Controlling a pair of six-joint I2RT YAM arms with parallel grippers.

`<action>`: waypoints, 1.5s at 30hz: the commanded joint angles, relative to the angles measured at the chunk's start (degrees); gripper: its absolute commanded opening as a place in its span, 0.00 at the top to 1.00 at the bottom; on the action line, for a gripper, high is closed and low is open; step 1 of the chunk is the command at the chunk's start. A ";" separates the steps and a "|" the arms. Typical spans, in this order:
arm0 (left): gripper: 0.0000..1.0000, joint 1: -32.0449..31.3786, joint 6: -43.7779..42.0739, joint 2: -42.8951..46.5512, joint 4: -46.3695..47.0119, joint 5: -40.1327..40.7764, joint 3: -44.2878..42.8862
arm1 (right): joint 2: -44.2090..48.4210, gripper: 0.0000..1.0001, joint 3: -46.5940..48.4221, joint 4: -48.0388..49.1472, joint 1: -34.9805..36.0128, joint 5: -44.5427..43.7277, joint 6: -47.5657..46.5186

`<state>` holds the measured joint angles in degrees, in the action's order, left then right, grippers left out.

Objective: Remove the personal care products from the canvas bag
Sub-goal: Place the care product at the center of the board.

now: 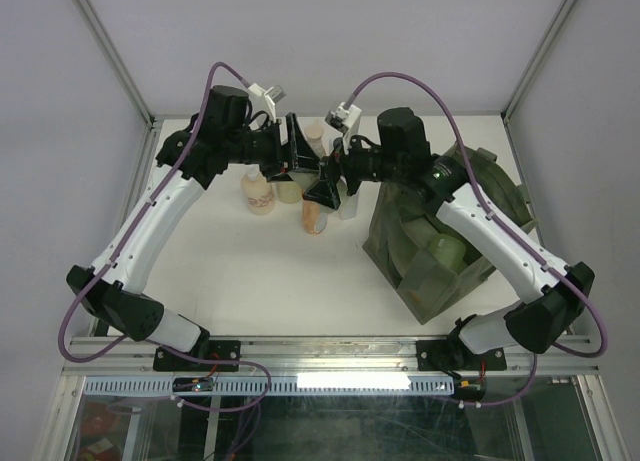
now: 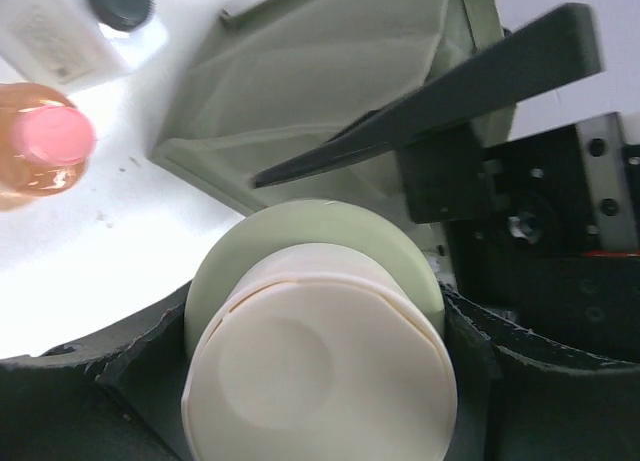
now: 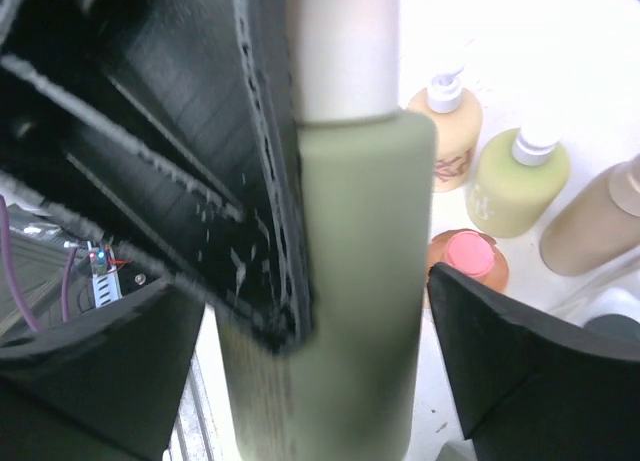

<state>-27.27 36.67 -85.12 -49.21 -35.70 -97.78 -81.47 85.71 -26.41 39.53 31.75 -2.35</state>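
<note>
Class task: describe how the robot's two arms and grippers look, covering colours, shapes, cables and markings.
The left arm and right arm both have white shells between chunky black joints, on black bases. A purple cable loops along each. Small white-grey camera boxes sit at the wrists. The left gripper and right gripper have black wedge-shaped fingers, ribbed inside. A green light dots the right arm.

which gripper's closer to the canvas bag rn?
Right. The right gripper sits just left of the canvas bag; the left gripper is farther left, beyond it.
</note>
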 commanded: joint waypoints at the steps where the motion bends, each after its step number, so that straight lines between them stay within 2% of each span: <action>1: 1.00 1.38 -1.31 7.54 2.70 6.81 -1.25 | 5.46 0.01 1.30 1.83 -0.01 -3.56 -0.99; 6: 1.00 1.41 -4.52 12.50 1.61 15.73 2.51 | 9.40 0.01 -0.10 -0.23 -0.02 -5.51 -1.27; 11: 1.00 1.42 -8.77 18.53 0.81 30.76 11.80 | 14.84 0.01 -0.76 -2.69 -0.05 -17.25 -1.91; 15: 1.00 1.43 -12.73 22.96 7.21 38.99 23.42 | 18.48 0.01 0.67 -4.28 -0.04 -25.64 -2.33; 18: 1.00 1.43 -12.28 25.63 15.13 45.65 34.39 | 20.33 0.01 2.69 -5.84 -0.06 -30.84 -1.16; 22: 1.00 1.42 -12.92 26.41 30.65 49.30 44.32 | 20.80 0.01 6.33 -10.68 -0.01 -36.81 1.27; 25: 1.00 1.37 -14.42 23.98 37.57 51.59 48.47 | 20.42 0.01 8.78 -16.41 0.00 -42.10 3.93; 35: 1.00 1.40 -19.78 17.30 46.25 55.55 53.77 | 19.99 0.01 10.92 -37.40 -0.46 -51.85 18.13; 39: 0.88 1.43 -20.22 15.86 45.44 54.81 54.56 | 20.13 0.01 10.88 -41.41 -2.07 -52.73 20.58; 45: 0.82 1.40 -21.18 15.67 46.02 53.89 57.38 | 18.98 0.01 11.48 -43.22 -5.24 -49.19 21.14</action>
<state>-25.87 17.26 -71.05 -12.49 17.69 -39.97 -61.93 94.43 -68.20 35.75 -18.52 16.69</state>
